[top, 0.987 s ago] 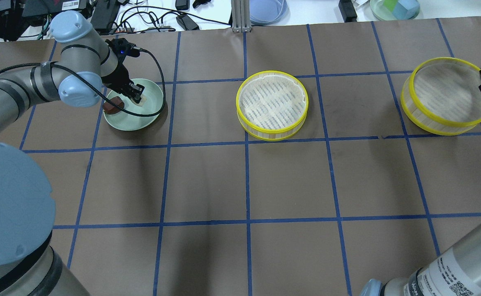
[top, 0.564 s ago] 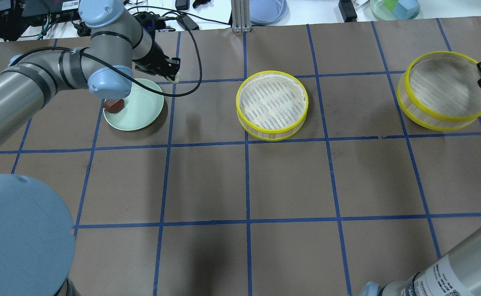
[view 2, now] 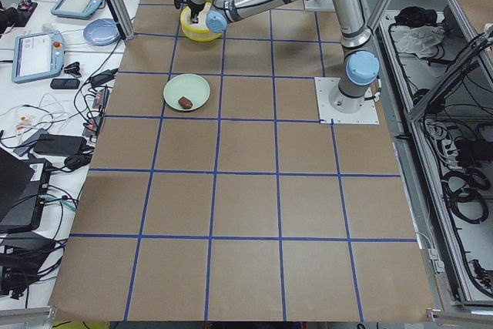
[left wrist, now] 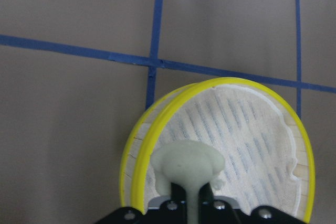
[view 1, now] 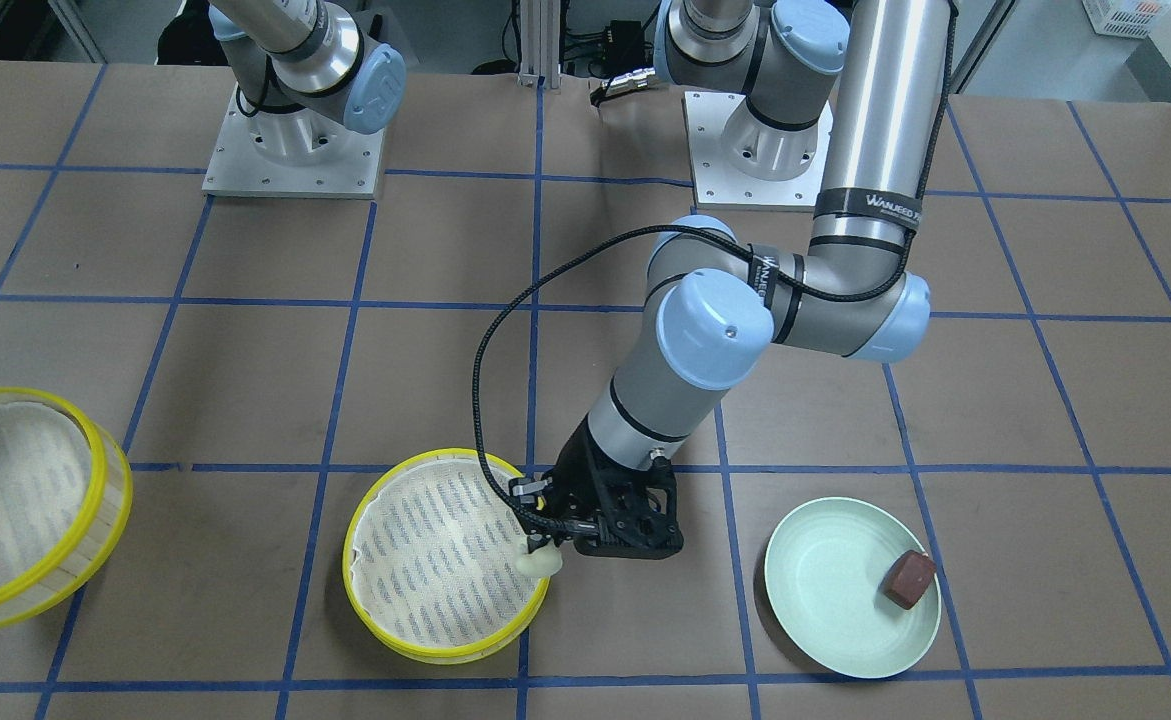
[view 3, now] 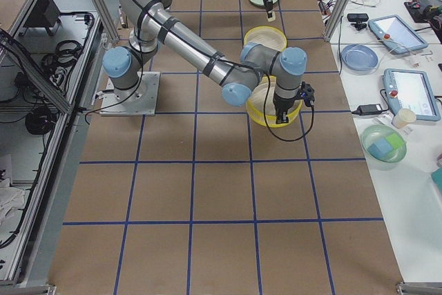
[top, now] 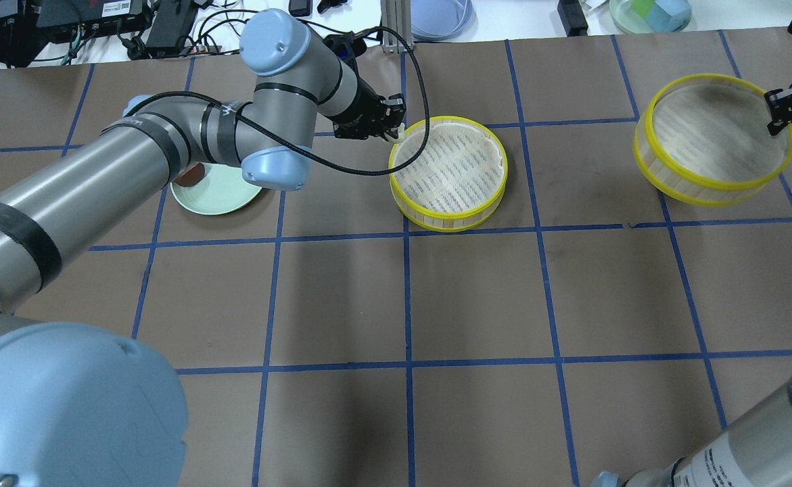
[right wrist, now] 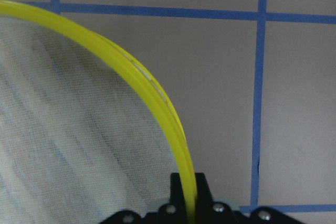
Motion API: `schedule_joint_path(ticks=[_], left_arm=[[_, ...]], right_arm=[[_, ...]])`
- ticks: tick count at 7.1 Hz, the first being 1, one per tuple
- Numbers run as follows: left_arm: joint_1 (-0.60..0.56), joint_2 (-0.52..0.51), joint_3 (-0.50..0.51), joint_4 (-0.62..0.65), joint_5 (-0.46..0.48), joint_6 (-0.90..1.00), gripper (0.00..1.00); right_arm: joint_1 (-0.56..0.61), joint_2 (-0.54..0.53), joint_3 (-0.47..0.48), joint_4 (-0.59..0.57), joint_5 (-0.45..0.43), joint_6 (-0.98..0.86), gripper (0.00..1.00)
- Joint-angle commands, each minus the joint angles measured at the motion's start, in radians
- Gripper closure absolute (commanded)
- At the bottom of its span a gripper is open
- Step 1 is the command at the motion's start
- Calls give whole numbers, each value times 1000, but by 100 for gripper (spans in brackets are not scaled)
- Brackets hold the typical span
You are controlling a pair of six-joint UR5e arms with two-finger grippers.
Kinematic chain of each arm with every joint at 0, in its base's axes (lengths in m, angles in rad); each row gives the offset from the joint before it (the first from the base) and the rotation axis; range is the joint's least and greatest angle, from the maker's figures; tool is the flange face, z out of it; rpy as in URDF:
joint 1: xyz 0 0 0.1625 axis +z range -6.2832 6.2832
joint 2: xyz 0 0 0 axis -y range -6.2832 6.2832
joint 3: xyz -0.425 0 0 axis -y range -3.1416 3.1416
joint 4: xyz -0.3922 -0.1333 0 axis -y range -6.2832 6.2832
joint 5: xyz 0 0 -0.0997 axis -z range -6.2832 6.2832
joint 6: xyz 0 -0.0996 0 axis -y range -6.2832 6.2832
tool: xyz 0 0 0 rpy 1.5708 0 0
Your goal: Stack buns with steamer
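My left gripper [top: 396,128] is shut on the cream-white bun [view 1: 542,562] and holds it over the far-left rim of the middle steamer tier [top: 446,220]. The bun [left wrist: 186,166] shows between the fingers in the left wrist view. The dark reddish-brown bun [view 1: 909,580] lies on the pale green plate [view 1: 825,600], half hidden under my left arm in the overhead view. My right gripper [top: 778,111] is shut on the yellow rim [right wrist: 157,103] of the second steamer tier [top: 700,182], which hangs tilted above the table at the far right.
A blue dish [top: 439,13], a green bowl with blocks [top: 649,13] and cables lie beyond the table's far edge. The two arm bases [view 1: 290,150] stand at the robot's side of the brown, blue-taped table.
My left gripper lifted the cream-white bun off the plate and carried it right to the middle tier's rim. My right gripper raised the second tier and shifted it slightly left.
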Motion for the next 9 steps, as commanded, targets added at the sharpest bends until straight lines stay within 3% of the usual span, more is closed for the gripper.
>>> schedule_joint_path(ticks=[1, 2, 3, 4, 5, 7, 8, 9], left_arm=[[-55, -36, -2, 4, -27, -58, 100], [-58, -36, -1, 4, -35, -57, 47], [-58, -36, 1, 17, -26, -46, 9], [-58, -36, 4, 17, -26, -44, 1], [-57, -30, 8, 14, -25, 0, 0], [0, 22, 13, -91, 200, 197, 0], [53, 45, 13, -165, 221, 298, 0], [122, 71, 12, -233, 315, 410, 0]], right_arm=[[27, -44, 35, 3, 0, 56, 100], [33, -54, 41, 3, 0, 61, 100], [35, -54, 41, 3, 0, 63, 100], [44, -54, 43, 4, -2, 63, 100], [53, -61, 43, 4, -2, 94, 100], [98, -79, 45, 32, 3, 166, 100], [133, -93, 52, 32, 0, 206, 100], [179, -117, 58, 32, 0, 269, 100]])
